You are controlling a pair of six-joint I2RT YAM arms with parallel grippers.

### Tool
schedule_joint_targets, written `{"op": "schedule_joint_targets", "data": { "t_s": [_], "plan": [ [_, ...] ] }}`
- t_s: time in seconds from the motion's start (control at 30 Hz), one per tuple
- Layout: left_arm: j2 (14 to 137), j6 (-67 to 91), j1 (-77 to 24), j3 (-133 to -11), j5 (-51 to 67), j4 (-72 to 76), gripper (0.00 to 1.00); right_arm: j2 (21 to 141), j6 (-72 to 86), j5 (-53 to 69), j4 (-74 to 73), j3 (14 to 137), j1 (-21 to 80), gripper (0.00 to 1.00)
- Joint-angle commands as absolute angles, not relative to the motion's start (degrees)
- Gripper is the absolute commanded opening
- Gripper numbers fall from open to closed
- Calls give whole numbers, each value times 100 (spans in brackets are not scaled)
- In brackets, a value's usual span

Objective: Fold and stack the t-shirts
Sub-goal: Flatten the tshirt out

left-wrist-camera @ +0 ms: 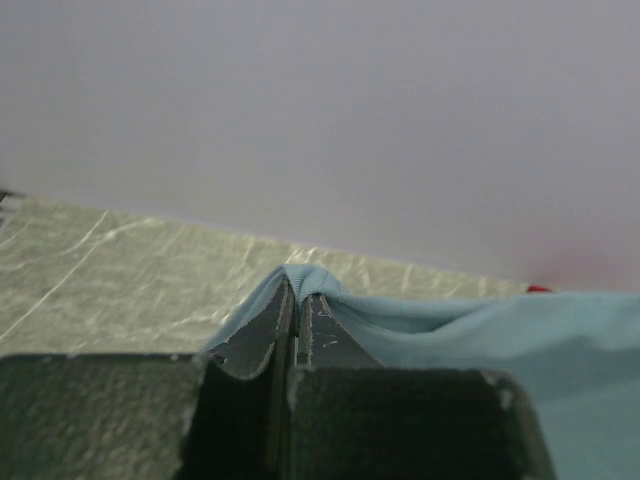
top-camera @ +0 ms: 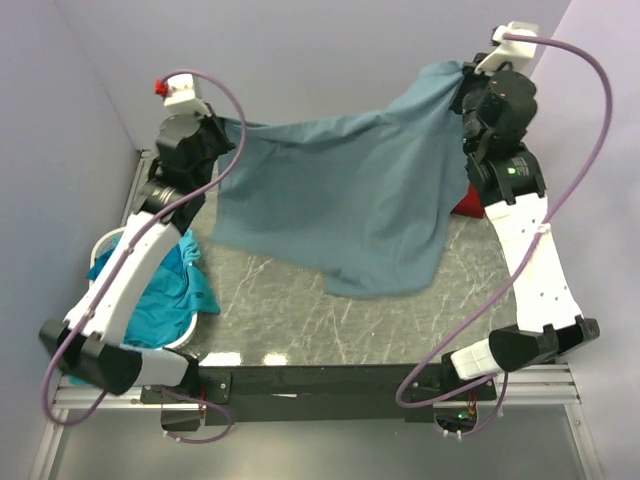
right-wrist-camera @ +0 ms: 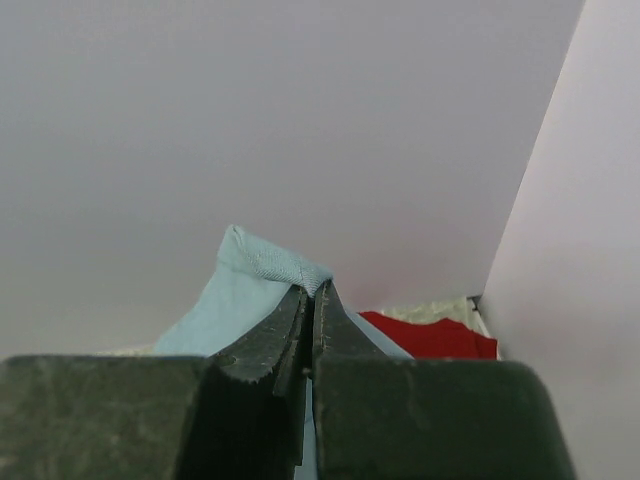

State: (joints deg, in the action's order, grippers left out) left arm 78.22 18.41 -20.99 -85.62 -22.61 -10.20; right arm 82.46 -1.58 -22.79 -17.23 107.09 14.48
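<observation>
Hanging across the upper middle of the overhead view, the slate-blue t-shirt (top-camera: 340, 190) is held up in the air between both arms, its lower edge drooping toward the marbled surface (top-camera: 300, 320). The left gripper (left-wrist-camera: 297, 300) is clamped tight on one edge of it, and the right gripper (right-wrist-camera: 312, 297) is pinched closed on another corner. A red t-shirt (right-wrist-camera: 430, 337) lies at the right edge. Teal t-shirts (top-camera: 175, 290) spill from the white basket (top-camera: 108, 240) at lower left.

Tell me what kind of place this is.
Probably a robot test cell: plain lilac walls box in a marbled table, and the left arm and right arm, bolted down, stretch a slate-blue t-shirt over it.
</observation>
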Motion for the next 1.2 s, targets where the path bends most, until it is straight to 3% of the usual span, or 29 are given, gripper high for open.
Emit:
{"op": "schedule_joint_targets", "data": {
  "t_s": [0.0,0.47,0.7,1.0,1.17],
  "plan": [
    [6928,2004,-2101,-8456,-1961,-466,0,7718,-308,-2215,-1450,11250,1415,0],
    [4519,1697,-2101,-8007,-1591,-844,0,5899,-431,-1363,-2057,11891,1424,0],
    [3754,1565,-2101,-8121,-1547,-932,0,6002,-702,-1222,-2284,12919,1415,0],
    [3875,1476,-2101,-8007,-1521,-317,0,6635,-1098,-1573,-1758,13167,1415,0],
    [4753,1564,-2101,-7419,-1608,438,0,7117,-1046,-1696,-1013,12122,1424,0]
  ]
}}
